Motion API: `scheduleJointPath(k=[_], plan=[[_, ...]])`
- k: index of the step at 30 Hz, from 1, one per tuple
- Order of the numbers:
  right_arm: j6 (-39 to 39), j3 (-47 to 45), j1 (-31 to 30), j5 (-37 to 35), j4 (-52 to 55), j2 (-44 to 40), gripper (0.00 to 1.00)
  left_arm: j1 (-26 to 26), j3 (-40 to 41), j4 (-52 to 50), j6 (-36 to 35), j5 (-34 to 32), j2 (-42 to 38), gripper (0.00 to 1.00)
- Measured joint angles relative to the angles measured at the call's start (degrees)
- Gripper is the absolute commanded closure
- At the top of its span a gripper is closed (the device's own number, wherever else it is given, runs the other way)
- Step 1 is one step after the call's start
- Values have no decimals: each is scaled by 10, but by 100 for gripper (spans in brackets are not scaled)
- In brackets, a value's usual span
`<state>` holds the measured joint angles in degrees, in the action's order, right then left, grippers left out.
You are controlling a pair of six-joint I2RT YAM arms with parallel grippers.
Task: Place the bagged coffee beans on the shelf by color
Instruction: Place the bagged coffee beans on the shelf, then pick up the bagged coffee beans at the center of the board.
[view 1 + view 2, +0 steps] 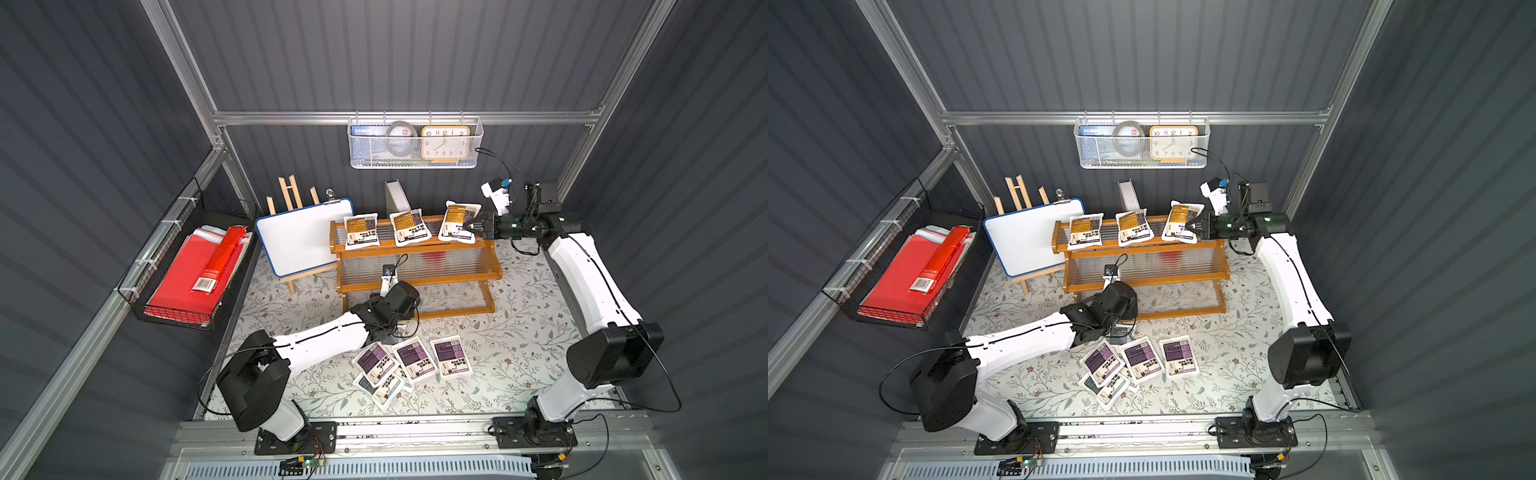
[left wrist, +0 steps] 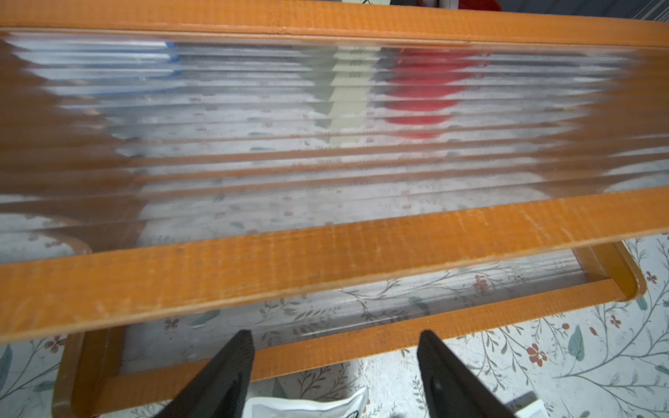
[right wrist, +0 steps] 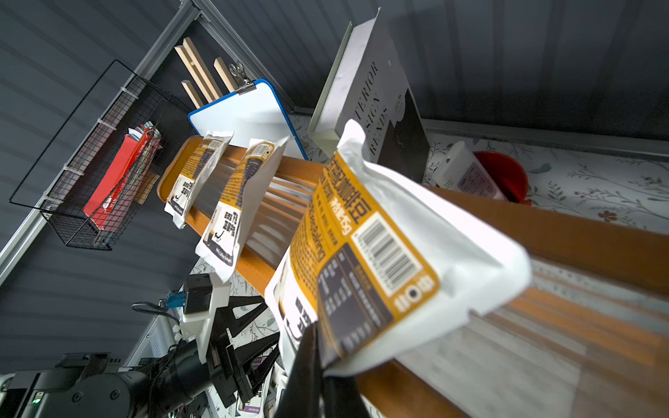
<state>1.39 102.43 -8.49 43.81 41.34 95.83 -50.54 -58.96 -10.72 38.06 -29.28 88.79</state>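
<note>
The shelf [image 1: 457, 276] stands at the back of the floral mat. Two yellow-orange bagged coffee beans [image 1: 361, 230] [image 1: 409, 227] lie on its top tier. My right gripper [image 3: 318, 347] is shut on the edge of a third yellow pouch [image 3: 362, 260], held tilted over the top tier's right end [image 1: 459, 222]. Three purple pouches [image 1: 372, 361] [image 1: 415, 358] [image 1: 451, 355] lie on the mat, over grey-blue ones [image 1: 378, 388]. My left gripper [image 2: 335, 334] is open and holds nothing, low in front of the shelf's bottom rail [image 2: 470, 315], with a pouch corner [image 2: 307, 405] below it.
A whiteboard on an easel [image 1: 299, 237] leans left of the shelf. A black wire basket with red folders [image 1: 187, 278] hangs on the left wall, a white mesh basket with a clock [image 1: 415, 143] on the back rail. A book [image 3: 369, 94] and a red cup [image 3: 506, 177] stand behind the shelf.
</note>
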Motion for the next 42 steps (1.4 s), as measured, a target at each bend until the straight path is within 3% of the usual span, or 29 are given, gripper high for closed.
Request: scheduleJointPath(k=[2,8,15,20,25,33,38,42], plan=[[-3,0,0,-7,3,1,95,0,0,-3,0,0,0,25],[-12,0,0,-48,7,1,61,0,-1,-7,2,0,0,25],[-4,0,0,-110,-6,-2,45,0,-1,-6,2,0,1,24],[5,-14,0,-142,-34,-43,43,0,-1,-6,2,1,7,24],[21,-93,0,-174,-92,-163,43,0,-1,-6,1,3,10,23],[86,-346,-2,-209,-139,-395,46,0,33,20,-34,53,9,20],[171,-489,-24,-202,-125,-464,48,-7,59,22,-84,123,19,20],[247,-587,-90,-196,-114,-489,49,-22,52,34,-118,178,57,20]])
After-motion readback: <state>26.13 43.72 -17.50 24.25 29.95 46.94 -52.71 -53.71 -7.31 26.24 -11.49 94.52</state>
